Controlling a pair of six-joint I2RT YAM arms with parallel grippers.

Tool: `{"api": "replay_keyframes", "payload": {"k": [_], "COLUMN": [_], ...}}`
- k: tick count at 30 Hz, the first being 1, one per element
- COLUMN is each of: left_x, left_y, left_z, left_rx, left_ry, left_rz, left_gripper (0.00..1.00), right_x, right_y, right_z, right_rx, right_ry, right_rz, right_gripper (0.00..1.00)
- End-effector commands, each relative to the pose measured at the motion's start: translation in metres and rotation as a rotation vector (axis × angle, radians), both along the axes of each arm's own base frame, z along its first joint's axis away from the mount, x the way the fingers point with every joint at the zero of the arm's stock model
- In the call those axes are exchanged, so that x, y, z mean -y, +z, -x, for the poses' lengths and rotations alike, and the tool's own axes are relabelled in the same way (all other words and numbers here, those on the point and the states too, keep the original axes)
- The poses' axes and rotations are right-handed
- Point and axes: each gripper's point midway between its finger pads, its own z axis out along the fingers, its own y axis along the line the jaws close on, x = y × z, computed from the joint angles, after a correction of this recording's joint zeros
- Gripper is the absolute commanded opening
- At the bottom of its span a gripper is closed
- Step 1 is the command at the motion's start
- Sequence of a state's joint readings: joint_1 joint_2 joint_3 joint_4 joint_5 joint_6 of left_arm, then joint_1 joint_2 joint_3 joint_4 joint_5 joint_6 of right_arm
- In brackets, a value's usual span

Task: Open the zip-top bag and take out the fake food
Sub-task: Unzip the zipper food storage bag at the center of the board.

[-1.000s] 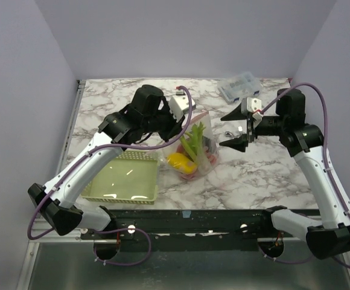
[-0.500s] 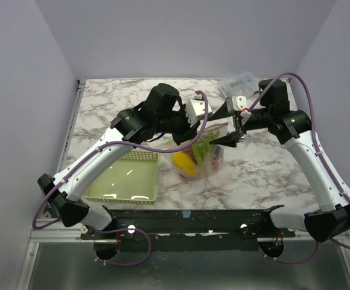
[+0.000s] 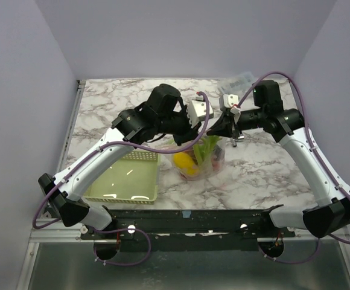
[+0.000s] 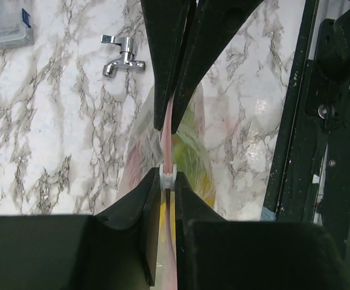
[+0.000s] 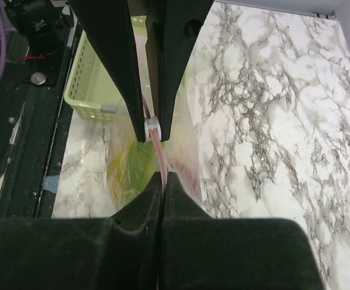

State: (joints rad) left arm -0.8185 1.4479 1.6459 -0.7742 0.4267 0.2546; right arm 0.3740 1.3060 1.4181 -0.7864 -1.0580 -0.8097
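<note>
The zip-top bag (image 3: 200, 162) hangs over the middle of the marble table, held up by its pinkish-red zip strip (image 4: 168, 145). My left gripper (image 4: 168, 181) is shut on the strip at its white slider (image 4: 168, 173). My right gripper (image 5: 163, 179) faces it a short way along and is shut on the same strip (image 5: 157, 148). From above, the left gripper (image 3: 194, 134) and right gripper (image 3: 217, 128) meet over the bag's top edge. The fake food shows through the plastic: a yellow piece (image 3: 184, 162), a pale green stalk (image 3: 207, 145) and some red, half hidden.
A pale green mesh basket (image 3: 124, 178) sits to the left of the bag near the front edge. A clear compartment box (image 3: 241, 83) stands at the back right. A small metal tap fitting (image 4: 122, 54) lies on the marble beside the bag.
My right gripper swung left to the bag's top edge and shut on the zip strip. The left arm shifted the hanging bag slightly right and then held still.
</note>
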Motion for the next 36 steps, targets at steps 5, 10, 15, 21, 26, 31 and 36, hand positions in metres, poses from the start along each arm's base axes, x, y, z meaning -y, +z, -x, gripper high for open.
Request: {"api": "replay_keyframes", "payload": {"k": [5, 10, 15, 21, 26, 31, 36], "left_x": [-0.006, -0.010, -0.014, -0.020, -0.025, -0.032, -0.040], "left_y": [0.010, 0.009, 0.006, 0.000, 0.000, -0.004, -0.008], "left_z": [0.007, 0.010, 0.012, 0.010, 0.008, 0.007, 0.007], "left_rx": [0.043, 0.042, 0.049, 0.058, 0.062, 0.058, 0.054], "left_ry": [-0.020, -0.018, -0.011, -0.001, 0.009, 0.021, 0.031], "left_rz": [0.018, 0.020, 0.012, -0.009, -0.013, -0.024, -0.032], "left_gripper": [0.00, 0.00, 0.00, 0.00, 0.00, 0.00, 0.00], "right_x": [0.003, 0.003, 0.013, 0.025, 0.028, 0.032, 0.034], "right_y": [0.017, 0.020, 0.033, 0.039, 0.038, 0.037, 0.036], "right_z": [0.024, 0.029, 0.026, 0.023, 0.024, 0.022, 0.021], "right_rx": [0.031, -0.064, -0.076, -0.019, -0.011, -0.001, -0.002], "right_ry": [0.040, 0.025, -0.044, -0.101, -0.101, -0.117, -0.128], "right_rz": [-0.035, -0.075, -0.113, -0.102, -0.105, -0.102, -0.103], "right_gripper": [0.00, 0.00, 0.00, 0.00, 0.00, 0.00, 0.00]}}
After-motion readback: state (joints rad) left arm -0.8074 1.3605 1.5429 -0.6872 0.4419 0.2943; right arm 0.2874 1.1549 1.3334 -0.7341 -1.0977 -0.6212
